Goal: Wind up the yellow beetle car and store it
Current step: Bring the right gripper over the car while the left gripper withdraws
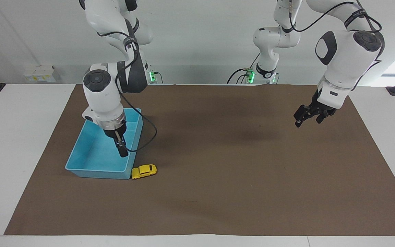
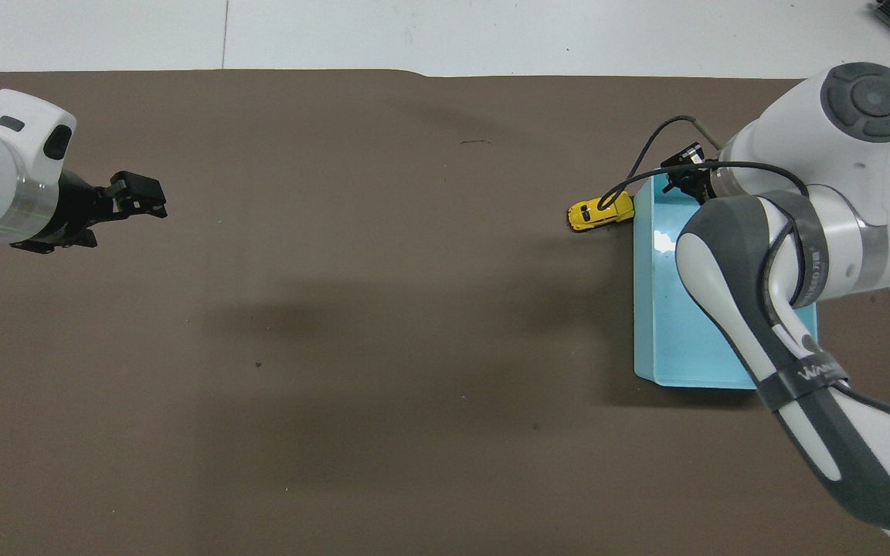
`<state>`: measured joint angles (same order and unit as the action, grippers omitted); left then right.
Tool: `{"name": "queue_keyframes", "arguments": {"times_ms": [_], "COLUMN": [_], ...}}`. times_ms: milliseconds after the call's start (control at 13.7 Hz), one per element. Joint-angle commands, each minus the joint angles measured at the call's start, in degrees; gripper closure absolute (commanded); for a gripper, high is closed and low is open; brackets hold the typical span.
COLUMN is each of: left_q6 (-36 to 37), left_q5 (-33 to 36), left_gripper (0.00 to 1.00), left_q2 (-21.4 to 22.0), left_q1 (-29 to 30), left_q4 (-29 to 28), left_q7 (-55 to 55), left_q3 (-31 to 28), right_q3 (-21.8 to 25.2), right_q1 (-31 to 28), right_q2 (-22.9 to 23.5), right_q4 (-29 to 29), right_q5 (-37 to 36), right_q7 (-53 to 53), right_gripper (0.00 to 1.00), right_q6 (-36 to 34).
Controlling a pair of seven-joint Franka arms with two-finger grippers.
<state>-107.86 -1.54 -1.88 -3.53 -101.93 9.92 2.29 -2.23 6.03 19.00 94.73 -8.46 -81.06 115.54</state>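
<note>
Facing view: brown mat covers white table; pale wall.

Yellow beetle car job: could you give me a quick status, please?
Right gripper open over the blue bin. Left gripper open, moving over the mat. Yellow beetle car on the mat beside the bin, unobstructed.

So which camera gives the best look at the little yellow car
The facing view: the yellow car sits in the open beside the blue bin, seen side-on. The overhead view shows its roof, with a cable crossing in front.
</note>
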Motion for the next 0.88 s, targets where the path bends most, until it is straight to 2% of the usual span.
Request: {"name": "queue_keyframes", "arguments": {"times_ms": [0,292,511,657,802], "left_q6": [7.0,14.0,18.1,18.2,17.8], "left_q5": [1.8,1.8,1.7,1.3,1.2], "left_gripper": [0.00,0.00,0.00,0.00,0.00], "left_q2": [1.1,2.8,6.0,6.6,6.6], "left_q1": [0.7,0.7,0.7,0.7,0.5], "left_q4": [4.0,7.9,7.8,7.1,6.8], "left_q7": [-5.3,-6.1,-6.5,-5.7,-6.0], "left_q3": [0.6,0.4,0.6,0.6,0.6], "right_q3": [-0.3,-0.3,-0.3,-0.3,-0.2], "right_q1": [1.6,4.9,6.0,5.9,6.6], "right_q2": [1.8,5.0,8.0,9.1,9.4], "right_q4": [0.7,0.7,0.9,3.0,4.6], "right_q5": [-3.4,-7.6,-10.0,-13.2,-15.8], "right_q7": [-11.2,-24.1,-27.5,-29.0,-29.2], "right_gripper": [0.00,0.00,0.00,0.00,0.00], "right_q6": [3.0,6.5,10.0,14.5,15.5]}}
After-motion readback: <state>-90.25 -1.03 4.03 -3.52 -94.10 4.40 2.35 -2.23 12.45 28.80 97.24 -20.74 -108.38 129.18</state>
